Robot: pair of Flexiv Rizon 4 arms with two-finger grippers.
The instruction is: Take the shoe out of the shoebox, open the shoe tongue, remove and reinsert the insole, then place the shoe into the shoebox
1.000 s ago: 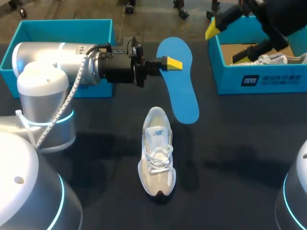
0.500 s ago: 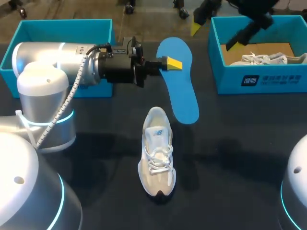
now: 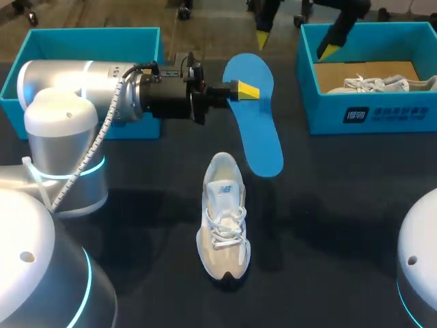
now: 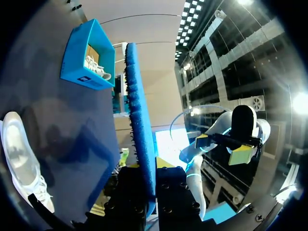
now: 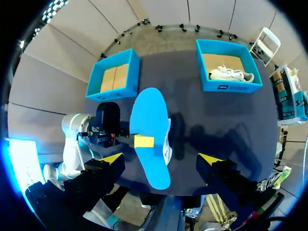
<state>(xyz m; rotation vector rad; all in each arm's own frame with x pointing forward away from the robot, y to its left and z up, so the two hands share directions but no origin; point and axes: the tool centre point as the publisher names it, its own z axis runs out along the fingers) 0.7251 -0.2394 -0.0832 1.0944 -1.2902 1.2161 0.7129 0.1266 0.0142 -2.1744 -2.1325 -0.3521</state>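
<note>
The left gripper (image 3: 247,90) is clenched on the blue insole (image 3: 257,119), pinching one long edge near the wider end and holding it off the worktop (image 3: 341,198), over the middle of the far side. The white sneaker (image 3: 224,219) stands on its sole mid-worktop, toe towards the near edge, just beside the insole's narrow end. The right gripper (image 3: 295,42) hangs high over the far edge, fingers spread wide and empty, well apart from both.

The likeliest trouble is the insole itself. Gripped at a single edge, it may sag or twist as it is steered to the shoe's mouth, then snag on the collar or fold. Nothing pins the sneaker, so a push could slide or tip it. The tongue, if it sits low, would also block the way in.

The open shoebox (image 3: 369,109) at the far right corner already holds a second sneaker (image 3: 382,83), which crowds the final placing. A twin box (image 3: 89,37) sits at the far left corner.

The right box's near wall bears a black printed label (image 3: 359,114), and the tongue carries a small logo (image 3: 224,186). Neither is clear enough to read.
</note>
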